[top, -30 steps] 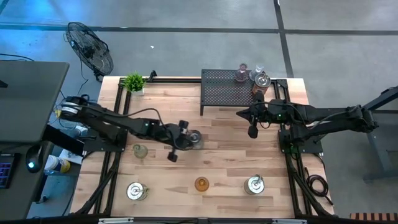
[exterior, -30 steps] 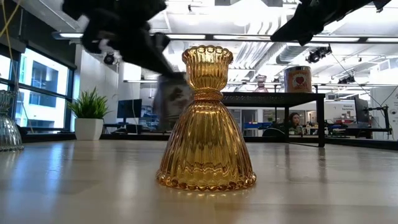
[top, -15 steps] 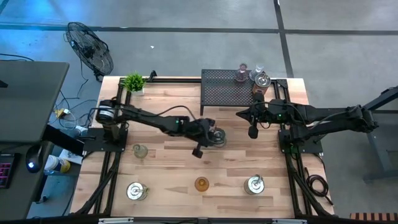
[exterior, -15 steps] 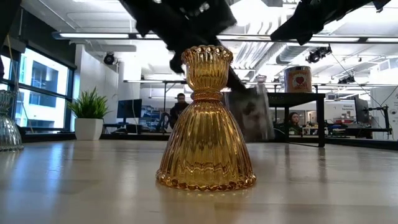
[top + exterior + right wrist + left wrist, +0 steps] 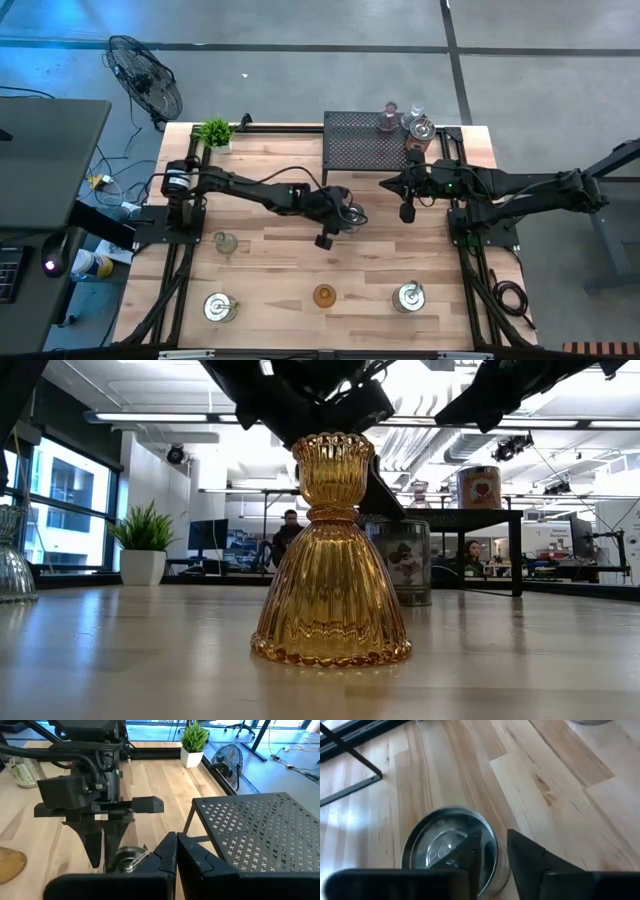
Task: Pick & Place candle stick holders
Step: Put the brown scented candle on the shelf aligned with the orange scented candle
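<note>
Silver holder (image 5: 347, 213) on table just in front of black mesh rack (image 5: 365, 146), left gripper (image 5: 495, 857) straddling its rim, fingers parted; rim visible in wrist views. Amber holder (image 5: 331, 552) partly blocking low view. Right gripper (image 5: 405, 211) closed, empty, beside rack.

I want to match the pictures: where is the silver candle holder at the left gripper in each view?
High view: silver holder at table centre, before the black mesh rack.
Low view: right behind the amber holder, silver holder.
Left wrist view: at the fingers.
Right wrist view: below the left gripper, holder.
Shared landmark: the rack.
</note>
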{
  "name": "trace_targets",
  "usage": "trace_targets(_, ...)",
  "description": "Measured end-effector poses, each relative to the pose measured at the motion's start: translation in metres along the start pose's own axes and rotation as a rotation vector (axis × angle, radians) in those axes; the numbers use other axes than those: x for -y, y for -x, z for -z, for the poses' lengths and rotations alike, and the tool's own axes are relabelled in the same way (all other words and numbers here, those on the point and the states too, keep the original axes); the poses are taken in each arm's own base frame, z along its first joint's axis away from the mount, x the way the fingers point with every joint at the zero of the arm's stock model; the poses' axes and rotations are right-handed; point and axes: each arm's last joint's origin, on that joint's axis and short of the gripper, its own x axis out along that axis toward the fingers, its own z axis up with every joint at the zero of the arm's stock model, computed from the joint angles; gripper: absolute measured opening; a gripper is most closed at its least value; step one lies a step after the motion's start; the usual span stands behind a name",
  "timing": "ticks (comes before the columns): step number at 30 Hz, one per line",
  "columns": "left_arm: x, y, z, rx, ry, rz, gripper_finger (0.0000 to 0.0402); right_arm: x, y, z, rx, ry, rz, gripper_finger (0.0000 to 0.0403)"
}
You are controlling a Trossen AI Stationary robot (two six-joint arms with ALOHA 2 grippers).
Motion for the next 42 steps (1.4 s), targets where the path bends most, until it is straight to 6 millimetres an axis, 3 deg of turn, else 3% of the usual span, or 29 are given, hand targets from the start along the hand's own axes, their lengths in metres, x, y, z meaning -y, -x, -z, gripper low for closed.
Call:
trace_targets(5,-0.001,0.016,-0.004,-0.028,0.007,0.007,0.012,0.0,0.0,0.0,0.0,-0.006,-0.001,0.0002)
trace_targets(9,-0.002,0.045,-0.009,-0.002,0.052,0.0,0.0089,-0.001,0.0,0.001,-0.017,-0.009,-0.024,0.0001)
trace_targets(14,0.008,0.074,0.011,0.078,0.146,0.007,0.001,-0.004,0.002,-0.003,-0.071,-0.032,-0.002,0.0001)
trace_targets(19,0.022,0.089,0.047,0.266,0.28,-0.083,0.002,-0.015,-0.002,-0.012,-0.122,-0.025,-0.01,0.0)
trace_targets(24,0.024,0.104,0.084,0.461,0.403,-0.203,0.0005,-0.037,-0.022,-0.012,-0.25,-0.02,-0.068,0.0001)
trace_targets(31,0.011,0.115,0.132,0.463,0.531,-0.31,0.0005,-0.077,-0.061,-0.014,-0.45,0.051,-0.155,0.0049)
trace_targets(37,-0.003,0.118,0.148,0.436,0.564,-0.375,0.0005,-0.102,-0.096,-0.014,-0.64,0.174,-0.182,0.0113)
trace_targets(42,-0.007,0.119,0.151,0.431,0.57,-0.391,0.0005,-0.105,-0.117,-0.008,-0.758,0.237,-0.16,0.0129)
